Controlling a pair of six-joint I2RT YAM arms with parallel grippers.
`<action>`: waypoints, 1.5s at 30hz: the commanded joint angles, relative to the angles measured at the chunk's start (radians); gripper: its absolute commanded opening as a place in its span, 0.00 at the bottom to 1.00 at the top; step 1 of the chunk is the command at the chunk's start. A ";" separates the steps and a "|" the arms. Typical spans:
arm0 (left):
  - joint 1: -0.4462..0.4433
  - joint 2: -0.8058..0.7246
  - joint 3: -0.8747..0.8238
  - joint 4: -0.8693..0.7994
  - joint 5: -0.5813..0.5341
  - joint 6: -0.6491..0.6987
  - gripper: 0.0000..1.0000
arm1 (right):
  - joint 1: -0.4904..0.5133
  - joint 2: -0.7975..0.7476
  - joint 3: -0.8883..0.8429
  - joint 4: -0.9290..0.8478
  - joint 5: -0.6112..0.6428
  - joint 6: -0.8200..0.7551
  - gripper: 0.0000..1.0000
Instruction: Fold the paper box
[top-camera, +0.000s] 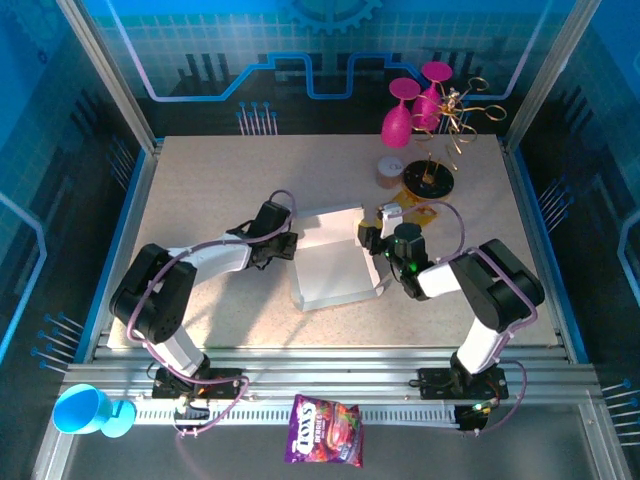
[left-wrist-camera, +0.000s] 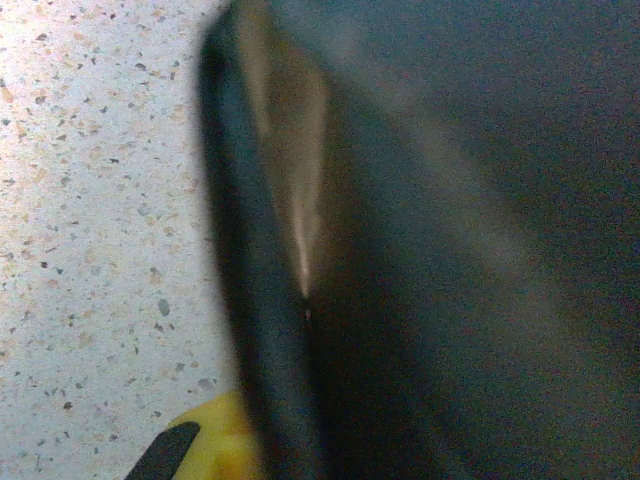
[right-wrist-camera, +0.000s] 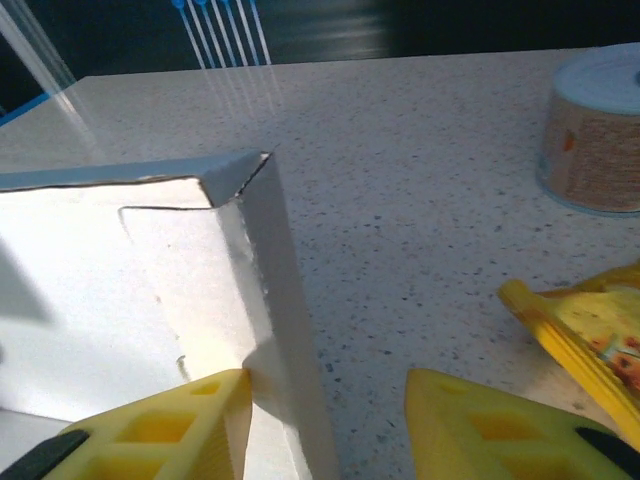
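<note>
The left gripper is closed tight with its tip against the left wall of the paper box. In its wrist view a dark, blurred panel hangs just in front of the fingers, and I cannot tell whether a flap is pinched. The box sits on the bench between the two grippers, part-formed, with its floor flat and a rear panel raised. The right gripper is partly open and holds nothing. It straddles the box's upright right wall near the far corner, its left finger touching the inner face and its right finger clear on the outside. Just right of that gripper lies a yellow snack packet, and ahead and to the right stands a small can. The box looks light, thin and springy, so a wall would likely flop back once released and the whole thing would slide under a push. The best hold is probably close to a crease, low on a panel. A hard pinch at a free edge could buckle or dent the card.
</note>
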 joint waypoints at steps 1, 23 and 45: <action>-0.018 0.046 0.015 -0.099 0.061 0.043 0.00 | -0.023 0.034 0.044 -0.028 -0.107 0.014 0.46; -0.014 0.099 0.093 -0.157 0.020 0.034 0.00 | -0.029 0.037 0.135 -0.199 -0.123 -0.025 0.11; -0.034 0.116 0.170 -0.320 -0.225 -0.247 0.00 | 0.250 0.065 0.296 -0.561 0.747 -0.102 0.00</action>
